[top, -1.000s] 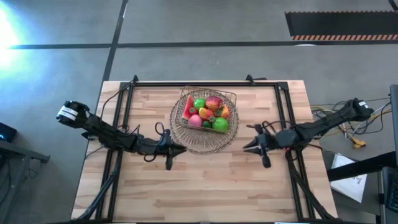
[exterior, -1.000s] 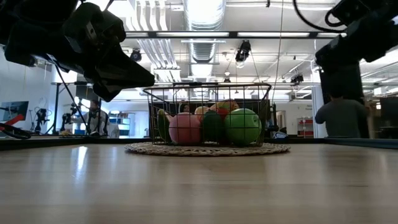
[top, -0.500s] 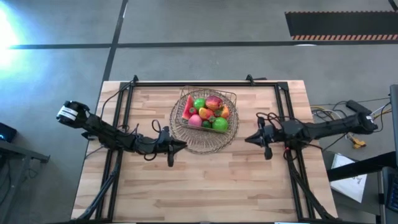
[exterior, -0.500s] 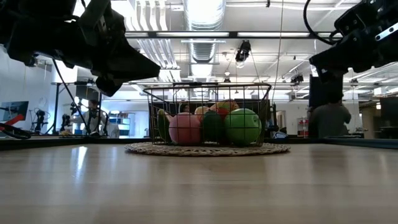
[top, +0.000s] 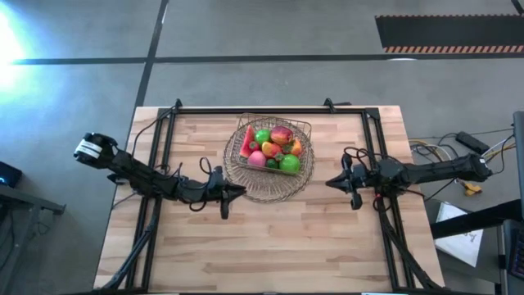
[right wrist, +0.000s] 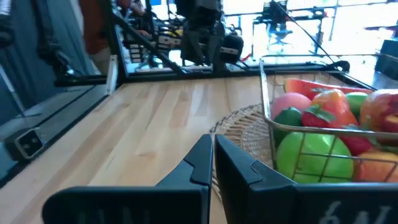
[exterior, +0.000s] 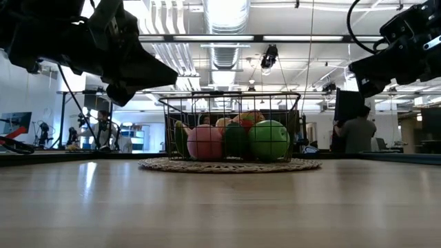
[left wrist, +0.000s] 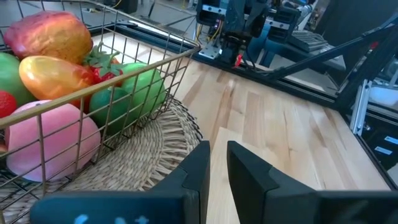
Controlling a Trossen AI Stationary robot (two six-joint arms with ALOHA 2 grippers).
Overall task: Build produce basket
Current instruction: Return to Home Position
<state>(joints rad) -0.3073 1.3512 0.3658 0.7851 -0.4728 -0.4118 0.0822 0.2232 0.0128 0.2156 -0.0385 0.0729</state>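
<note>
Left claw [top: 241,192] and right claw [top: 328,182] hover closed, empty, flanking the basket [top: 278,120] holding all visible produce [top: 275,148]; likely only parking the arms remains.

We take this for a robotics lab in an industrial hall: the butcher-block table [top: 270,238] stands on a bare concrete floor [top: 270,33] marked with a dark tape line [top: 246,59] and a hazard-striped mat [top: 449,33], and loose cables [top: 454,168] trail beside it. Behind the table we see exposed ceiling ducts [exterior: 224,14] and strip lights [exterior: 331,38], more black metal rigs [right wrist: 202,31], and a person [exterior: 357,131] standing farther off.
</note>
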